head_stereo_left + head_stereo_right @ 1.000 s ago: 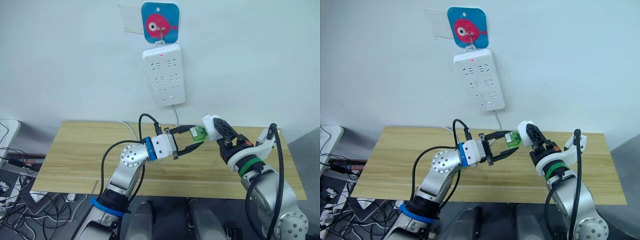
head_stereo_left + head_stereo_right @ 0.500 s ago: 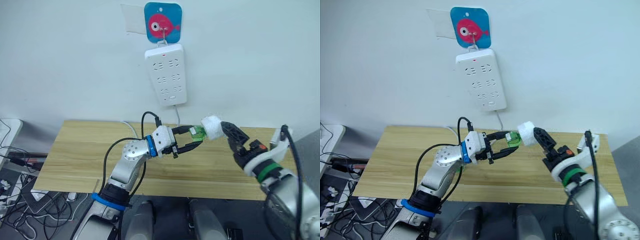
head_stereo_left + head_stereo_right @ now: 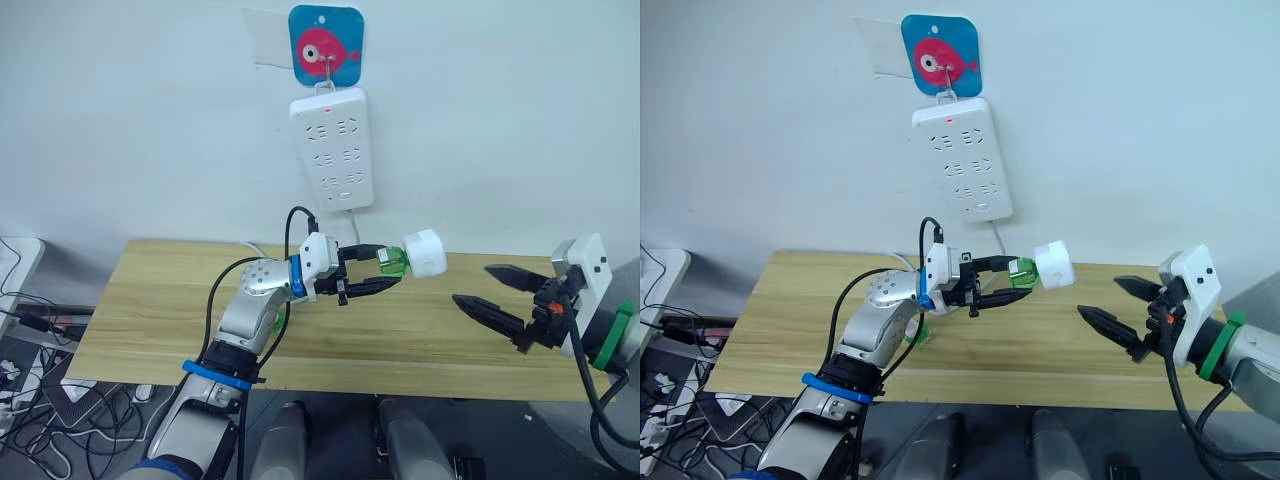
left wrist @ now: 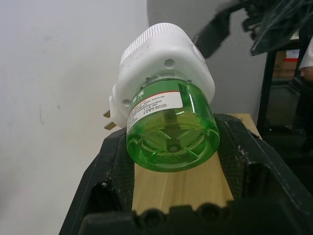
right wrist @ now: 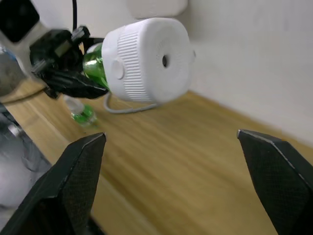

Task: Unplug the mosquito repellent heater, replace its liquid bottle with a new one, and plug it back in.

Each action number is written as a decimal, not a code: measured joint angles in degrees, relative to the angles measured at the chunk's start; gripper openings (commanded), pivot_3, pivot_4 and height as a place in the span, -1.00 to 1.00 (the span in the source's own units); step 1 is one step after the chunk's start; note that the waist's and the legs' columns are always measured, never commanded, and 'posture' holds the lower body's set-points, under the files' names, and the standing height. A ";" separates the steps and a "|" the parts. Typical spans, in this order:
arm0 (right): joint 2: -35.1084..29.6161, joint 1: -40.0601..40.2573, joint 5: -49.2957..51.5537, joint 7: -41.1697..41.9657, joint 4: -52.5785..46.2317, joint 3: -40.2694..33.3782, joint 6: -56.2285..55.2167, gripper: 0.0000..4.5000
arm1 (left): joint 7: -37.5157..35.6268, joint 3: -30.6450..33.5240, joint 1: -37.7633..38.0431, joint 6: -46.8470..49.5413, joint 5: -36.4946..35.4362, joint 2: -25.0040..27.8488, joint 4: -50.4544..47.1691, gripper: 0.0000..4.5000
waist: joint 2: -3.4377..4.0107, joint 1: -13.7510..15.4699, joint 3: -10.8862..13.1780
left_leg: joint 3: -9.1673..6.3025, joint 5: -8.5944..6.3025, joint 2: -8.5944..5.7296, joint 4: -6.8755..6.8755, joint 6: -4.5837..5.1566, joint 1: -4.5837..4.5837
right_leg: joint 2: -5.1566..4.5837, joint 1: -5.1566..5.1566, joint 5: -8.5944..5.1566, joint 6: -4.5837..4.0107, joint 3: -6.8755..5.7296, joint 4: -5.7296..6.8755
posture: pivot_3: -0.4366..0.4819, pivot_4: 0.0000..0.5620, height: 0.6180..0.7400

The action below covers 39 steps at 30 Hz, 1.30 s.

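Heater position: small white rounded plastic mosquito repellent heater (image 3: 425, 251), screwed onto its green translucent liquid bottle (image 3: 393, 263), hangs above the wooden table (image 3: 150, 300). My left gripper (image 3: 384, 270) pinches the bottle; long axis points toward my right gripper (image 3: 495, 292), spread empty, well apart. White multi-socket power strip (image 3: 333, 148) hangs on the wall above, path unobstructed.

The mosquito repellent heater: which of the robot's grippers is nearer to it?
Left. The left gripper is shut on the green bottle fitted in the mosquito repellent heater. The right gripper is open and apart, off to its right.
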 measured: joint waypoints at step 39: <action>4.86 -29.73 52.26 -8.01 31.56 9.33 40.21 0.99 | -15.57 0.83 -7.92 -38.55 3.05 -1.28 16.42 -0.02 | -0.50 2.19 0.31 | 0.00 -0.07 0.08 0.76 0.13 -0.14 | -0.16 0.20 0.44 0.00 0.02 0.08 | 0.21 -0.08 1.00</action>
